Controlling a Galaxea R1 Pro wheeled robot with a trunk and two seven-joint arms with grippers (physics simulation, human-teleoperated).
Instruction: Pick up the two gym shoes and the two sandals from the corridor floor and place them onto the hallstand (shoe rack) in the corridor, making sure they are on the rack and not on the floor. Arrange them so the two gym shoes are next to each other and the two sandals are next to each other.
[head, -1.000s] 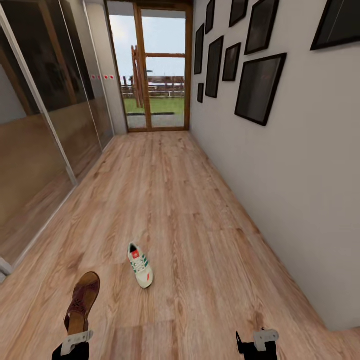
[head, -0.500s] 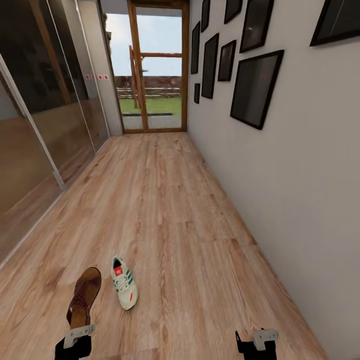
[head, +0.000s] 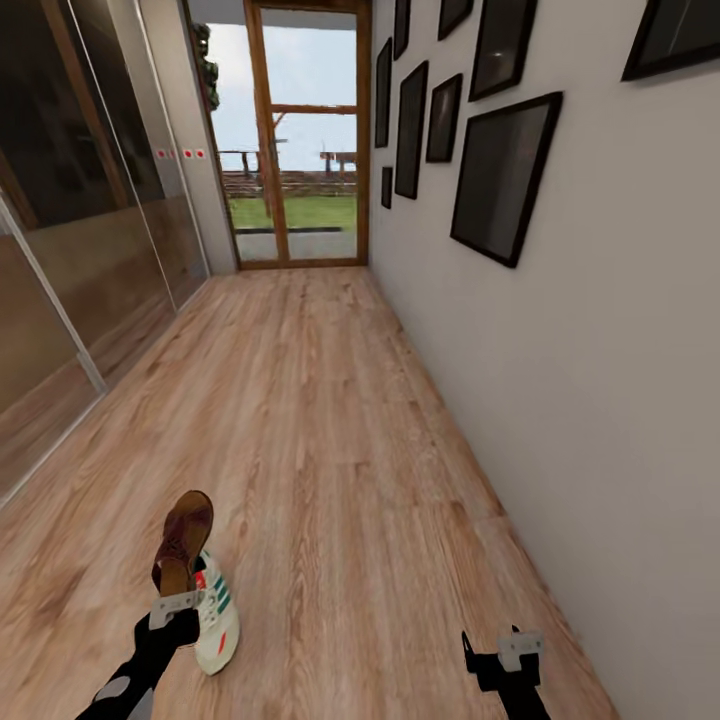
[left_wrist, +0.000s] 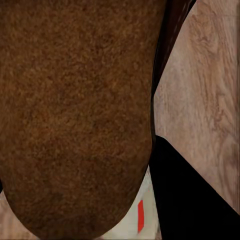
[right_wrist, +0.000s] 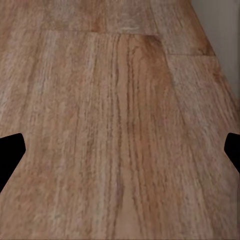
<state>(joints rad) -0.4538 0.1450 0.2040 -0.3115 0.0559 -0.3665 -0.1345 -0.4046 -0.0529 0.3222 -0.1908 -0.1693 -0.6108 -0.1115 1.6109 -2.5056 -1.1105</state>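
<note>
Left gripper (head: 172, 612) — apparently around sandal (head: 184, 541)

I see the corridor floor (head: 330, 420) as light wood plank, with clear grain and a soft satin sheen. The sandal (head: 182, 540) I'm carrying looks like brown leather, its insole (left_wrist: 75, 115) matt and finely grainy. The gym shoe (head: 216, 620) looks smooth and white. The sliding panels (head: 90, 220) are glossy and reflective, the wall (head: 600, 400) flat matt, the picture frames (head: 500, 175) dark and shiny.
</note>
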